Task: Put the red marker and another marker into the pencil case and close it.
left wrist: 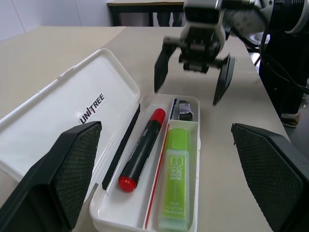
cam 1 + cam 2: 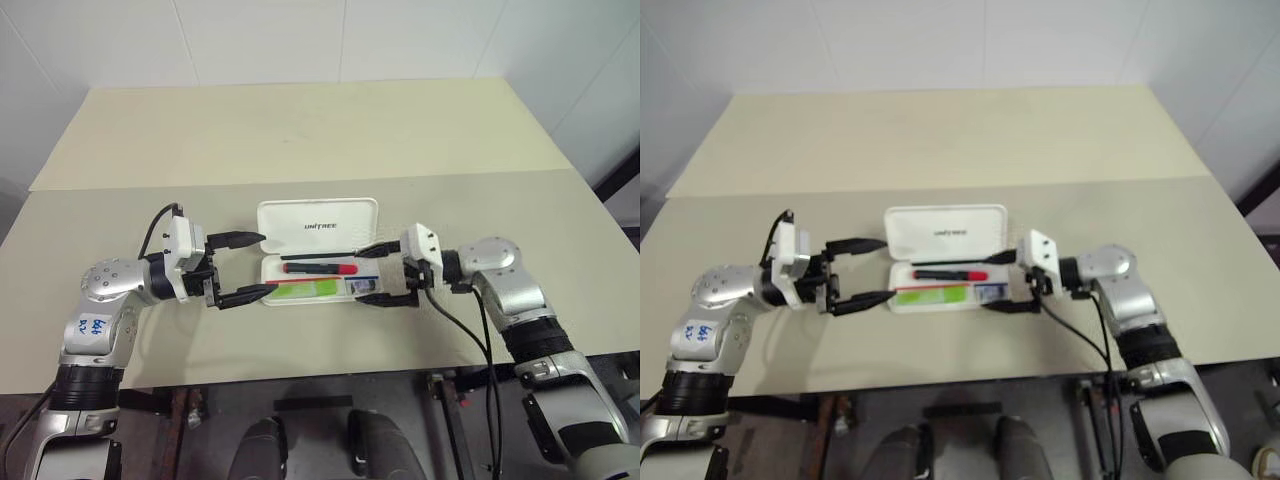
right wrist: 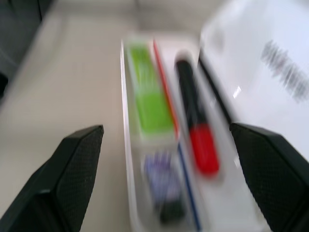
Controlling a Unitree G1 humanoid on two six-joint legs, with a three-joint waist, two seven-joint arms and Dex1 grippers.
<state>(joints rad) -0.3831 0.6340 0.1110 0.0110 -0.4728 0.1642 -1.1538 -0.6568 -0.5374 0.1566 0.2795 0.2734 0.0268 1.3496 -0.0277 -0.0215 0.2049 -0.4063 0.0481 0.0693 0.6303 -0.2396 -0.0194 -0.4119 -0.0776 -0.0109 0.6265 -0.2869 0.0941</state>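
pencil case point(image 2: 318, 293), flat white hard plastic, lies lengthwise between both spread, empty grippers; its raised hinged lid point(image 2: 318, 226) seems about as near the left gripper point(image 2: 243, 267) as the right gripper point(image 2: 372, 273).

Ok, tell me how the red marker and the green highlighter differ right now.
The red marker is slim and round, with a black barrel and red ends; the green highlighter is chunkier, flatter and light green all over. The marker lies nearer the open lid, the highlighter nearer the case's outer wall, with a thin red stripe between them. Both lie flat and lengthwise inside the case, and neither is held.
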